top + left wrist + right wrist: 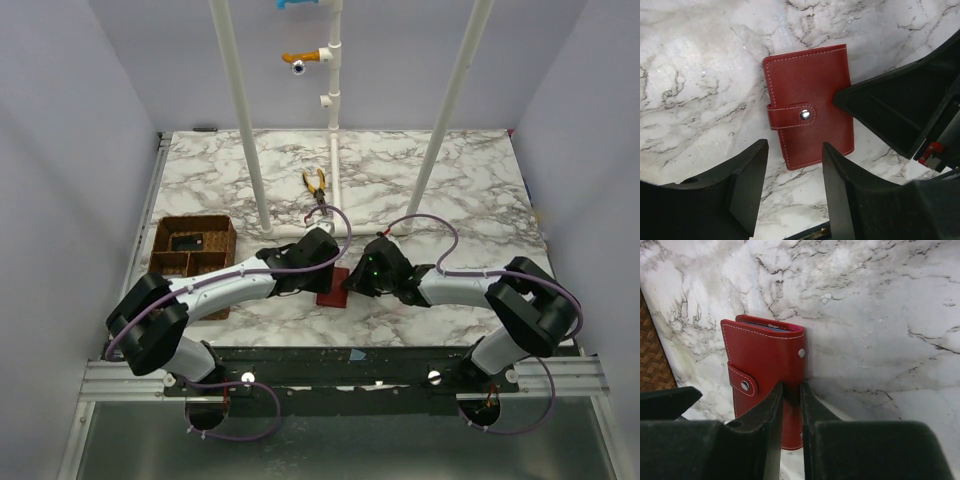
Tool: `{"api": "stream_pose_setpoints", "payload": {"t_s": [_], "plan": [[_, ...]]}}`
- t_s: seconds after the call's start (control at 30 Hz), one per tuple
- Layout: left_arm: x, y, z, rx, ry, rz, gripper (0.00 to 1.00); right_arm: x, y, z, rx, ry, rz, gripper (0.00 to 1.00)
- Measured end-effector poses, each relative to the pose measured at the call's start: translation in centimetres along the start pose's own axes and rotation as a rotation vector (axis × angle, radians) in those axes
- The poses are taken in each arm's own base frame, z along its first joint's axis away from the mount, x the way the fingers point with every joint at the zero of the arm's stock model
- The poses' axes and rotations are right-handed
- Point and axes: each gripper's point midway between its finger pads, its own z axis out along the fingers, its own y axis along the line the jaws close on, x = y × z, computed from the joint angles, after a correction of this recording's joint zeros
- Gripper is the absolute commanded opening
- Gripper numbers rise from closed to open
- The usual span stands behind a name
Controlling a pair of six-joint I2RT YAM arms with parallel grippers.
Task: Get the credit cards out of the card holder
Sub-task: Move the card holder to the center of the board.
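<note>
- Here, the red holder (807,112) lies closed and flat on the bench (700,75), its strap snapped.
- Seen from the top, the right tool (791,387) reaches in from 3 o'clock and is clamped on the holder's edge.
- The left tool (794,150), at 9 o'clock, hangs just beside it, fingers apart.
- A tray (195,220) sits further out at 9 o'clock.

red stitched leather card holder (807,100): one
brown woven compartment tray (195,220): one
yellow-handled pliers (316,183): one pair
white upright plastic pipes (240,110): three
black two-finger grippers: two, left gripper (795,147), right gripper (791,386)
</note>
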Motion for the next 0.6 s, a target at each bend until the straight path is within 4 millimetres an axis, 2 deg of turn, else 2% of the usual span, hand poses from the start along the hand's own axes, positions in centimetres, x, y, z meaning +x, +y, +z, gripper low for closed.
{"api": "stream_pose_setpoints", "payload": {"t_s": [0.27, 0.6], "plan": [[0.0, -0.8, 1.7, -0.033, 0.021, 0.022, 0.45, 0.3, 0.4, 0.1, -0.022, 0.015, 0.015, 0.12], [1.0, 0.0, 3.5, -0.094, 0.053, 0.041, 0.45, 0.4, 0.5, 0.1, -0.033, 0.015, 0.022, 0.08]]}}
